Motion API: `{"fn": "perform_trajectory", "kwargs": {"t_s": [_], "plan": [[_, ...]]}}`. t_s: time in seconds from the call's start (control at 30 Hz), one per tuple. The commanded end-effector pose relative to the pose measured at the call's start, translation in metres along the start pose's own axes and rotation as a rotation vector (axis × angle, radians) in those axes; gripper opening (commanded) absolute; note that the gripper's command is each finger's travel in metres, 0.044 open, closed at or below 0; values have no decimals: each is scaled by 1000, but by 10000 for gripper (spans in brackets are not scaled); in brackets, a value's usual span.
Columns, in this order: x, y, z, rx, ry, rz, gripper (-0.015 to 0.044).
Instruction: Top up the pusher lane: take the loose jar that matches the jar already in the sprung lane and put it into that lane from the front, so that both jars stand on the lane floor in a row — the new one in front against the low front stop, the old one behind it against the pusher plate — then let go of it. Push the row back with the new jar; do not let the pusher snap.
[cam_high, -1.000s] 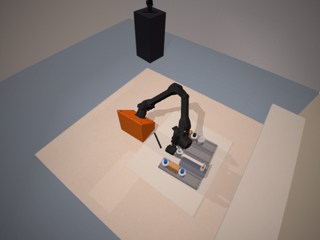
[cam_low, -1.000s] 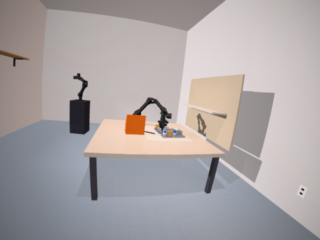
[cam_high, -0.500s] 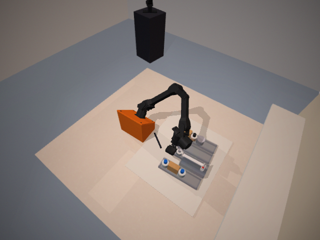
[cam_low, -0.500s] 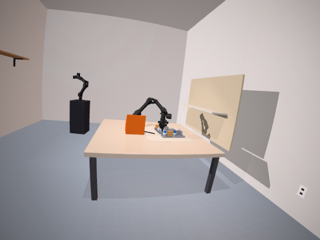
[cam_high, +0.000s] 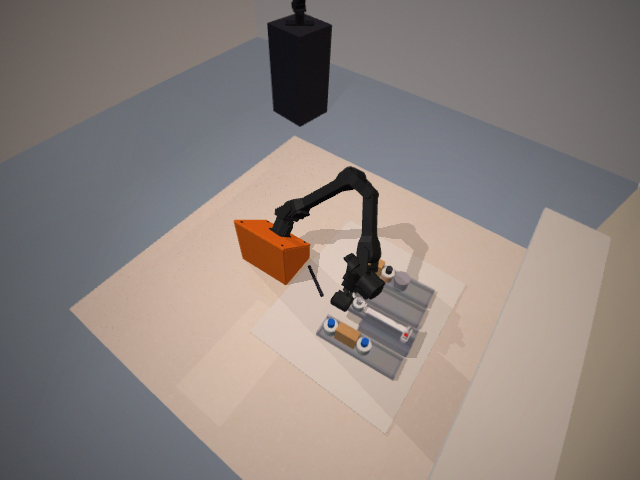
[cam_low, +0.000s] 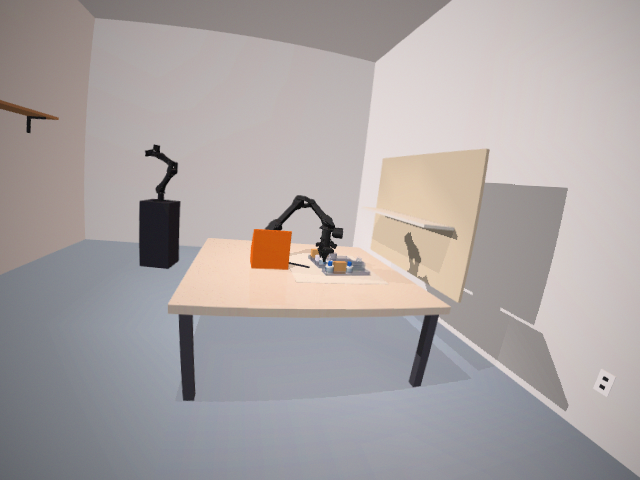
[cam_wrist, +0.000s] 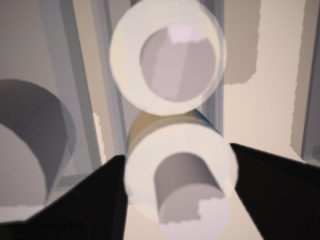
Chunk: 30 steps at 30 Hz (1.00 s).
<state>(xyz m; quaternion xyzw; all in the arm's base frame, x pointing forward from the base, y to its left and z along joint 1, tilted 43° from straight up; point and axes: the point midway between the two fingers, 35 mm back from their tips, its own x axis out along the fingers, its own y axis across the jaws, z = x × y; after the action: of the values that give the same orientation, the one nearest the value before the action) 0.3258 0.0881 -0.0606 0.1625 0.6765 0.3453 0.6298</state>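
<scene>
Tightly between lane walls, the fingers clamped on a grey-capped jar, old jar just ahead.

held jar's base hidden, fingertips cut off

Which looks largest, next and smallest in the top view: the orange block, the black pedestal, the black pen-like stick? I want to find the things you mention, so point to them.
1. Black pedestal (cam_high: 299, 72) (cam_low: 159, 235)
2. Orange block (cam_high: 263, 258) (cam_low: 271, 249)
3. Black stick (cam_high: 315, 281) (cam_low: 299, 265)
</scene>
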Motion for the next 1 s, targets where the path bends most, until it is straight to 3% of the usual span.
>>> {"fn": "perform_trajectory", "kwargs": {"t_s": [0.0,0.97], "plan": [[1,1,4,-7,-14,7,0],[9,2,2,-7,-14,8,0]]}}
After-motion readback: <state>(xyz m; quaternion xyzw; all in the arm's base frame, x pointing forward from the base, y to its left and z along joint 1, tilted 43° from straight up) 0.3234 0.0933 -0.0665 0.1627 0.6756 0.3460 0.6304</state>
